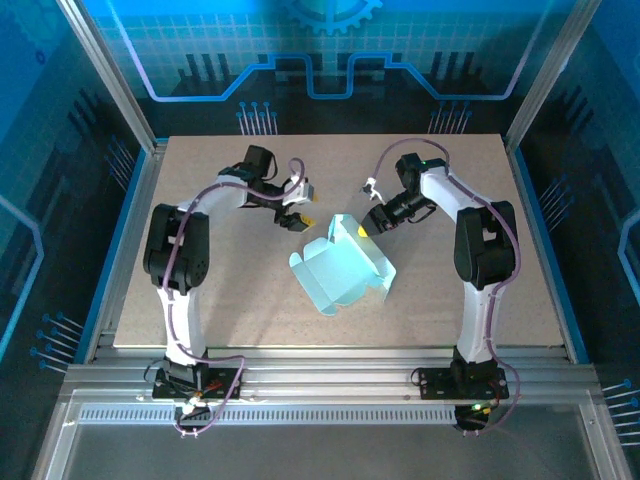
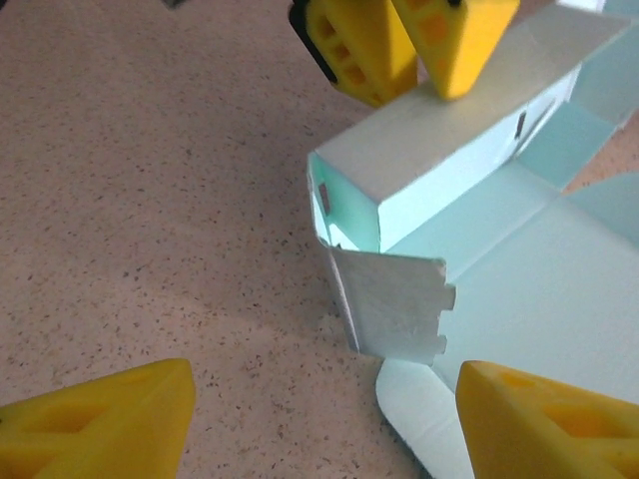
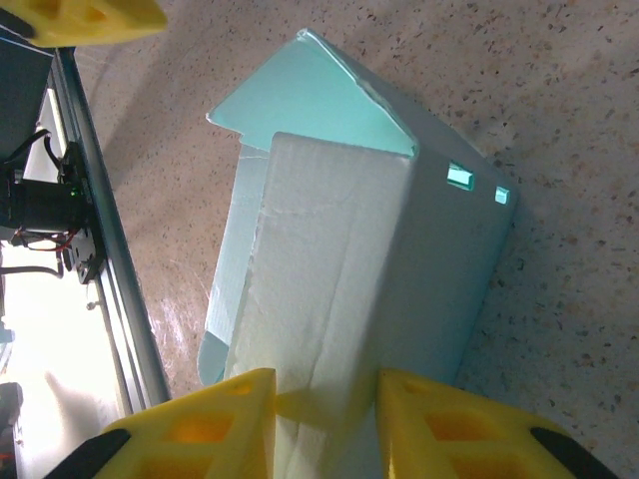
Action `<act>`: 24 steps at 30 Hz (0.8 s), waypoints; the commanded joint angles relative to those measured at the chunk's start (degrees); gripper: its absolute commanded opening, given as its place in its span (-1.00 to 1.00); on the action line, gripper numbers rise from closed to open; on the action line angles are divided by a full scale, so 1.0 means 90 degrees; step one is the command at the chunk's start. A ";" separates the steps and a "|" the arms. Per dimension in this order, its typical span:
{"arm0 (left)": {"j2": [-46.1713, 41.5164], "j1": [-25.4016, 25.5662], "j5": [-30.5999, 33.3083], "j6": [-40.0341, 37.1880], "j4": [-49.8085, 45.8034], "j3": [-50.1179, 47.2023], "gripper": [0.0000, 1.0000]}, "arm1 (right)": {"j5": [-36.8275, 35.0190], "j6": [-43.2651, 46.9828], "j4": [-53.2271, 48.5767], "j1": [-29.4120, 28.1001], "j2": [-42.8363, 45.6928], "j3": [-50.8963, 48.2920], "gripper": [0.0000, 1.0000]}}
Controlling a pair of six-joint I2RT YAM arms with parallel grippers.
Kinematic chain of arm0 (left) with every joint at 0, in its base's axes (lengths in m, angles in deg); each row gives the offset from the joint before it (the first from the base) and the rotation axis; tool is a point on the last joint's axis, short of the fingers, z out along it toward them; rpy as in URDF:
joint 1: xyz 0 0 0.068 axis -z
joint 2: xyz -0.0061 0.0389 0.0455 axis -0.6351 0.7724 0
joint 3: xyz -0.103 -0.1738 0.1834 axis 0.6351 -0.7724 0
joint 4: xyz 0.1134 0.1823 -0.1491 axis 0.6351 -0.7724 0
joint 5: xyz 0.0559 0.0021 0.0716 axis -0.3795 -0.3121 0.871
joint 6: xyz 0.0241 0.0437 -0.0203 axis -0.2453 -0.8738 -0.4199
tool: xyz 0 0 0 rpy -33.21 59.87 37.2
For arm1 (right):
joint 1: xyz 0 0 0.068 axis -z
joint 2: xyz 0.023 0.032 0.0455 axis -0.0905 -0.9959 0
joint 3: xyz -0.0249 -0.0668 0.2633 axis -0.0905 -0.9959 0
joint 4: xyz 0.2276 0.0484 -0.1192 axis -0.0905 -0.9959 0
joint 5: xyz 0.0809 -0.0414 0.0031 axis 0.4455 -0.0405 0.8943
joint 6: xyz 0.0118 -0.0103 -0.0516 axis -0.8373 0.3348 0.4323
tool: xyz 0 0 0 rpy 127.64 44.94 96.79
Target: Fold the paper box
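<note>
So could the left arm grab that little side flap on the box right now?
Probably yes. The left gripper is open, and the flap stands just ahead of it, with nothing in between. The right gripper holds the box further back, out of the way.

The paper box [image 1: 340, 272] is matt thin card, the table [image 1: 250, 305] a speckled, grainy matt surface.

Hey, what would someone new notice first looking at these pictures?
A half-folded pale mint-blue cardboard box sits in the middle of the speckled beige table. The right claw pinches its raised wall, while the left claw hangs open just beside its end flap.
</note>
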 commanded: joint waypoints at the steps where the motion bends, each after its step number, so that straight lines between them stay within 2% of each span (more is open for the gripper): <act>1: 0.0399 0.0145 -0.0154 -0.1151 -0.0834 0.0535 0.41 | -0.0034 0.0130 -0.0228 0.0041 -0.0112 0.0075 -0.38; 5: 0.0869 0.0339 -0.0067 -0.1373 -0.1142 0.1063 0.41 | -0.0042 0.0121 -0.0248 0.0023 -0.0113 0.0097 -0.37; 9: 0.1276 0.0527 0.0345 -0.1342 -0.1231 0.1510 0.38 | -0.0077 0.0130 -0.0258 0.0008 -0.0067 0.0057 -0.38; 17: 0.1335 0.0650 0.0019 -0.1322 -0.1573 0.1718 0.28 | -0.0119 0.0101 -0.0258 -0.0004 -0.0122 0.0081 -0.38; 24: 0.1352 0.0804 0.0065 -0.1087 -0.1500 0.1734 0.07 | -0.0092 0.0101 -0.0257 -0.0066 -0.0152 0.0144 -0.38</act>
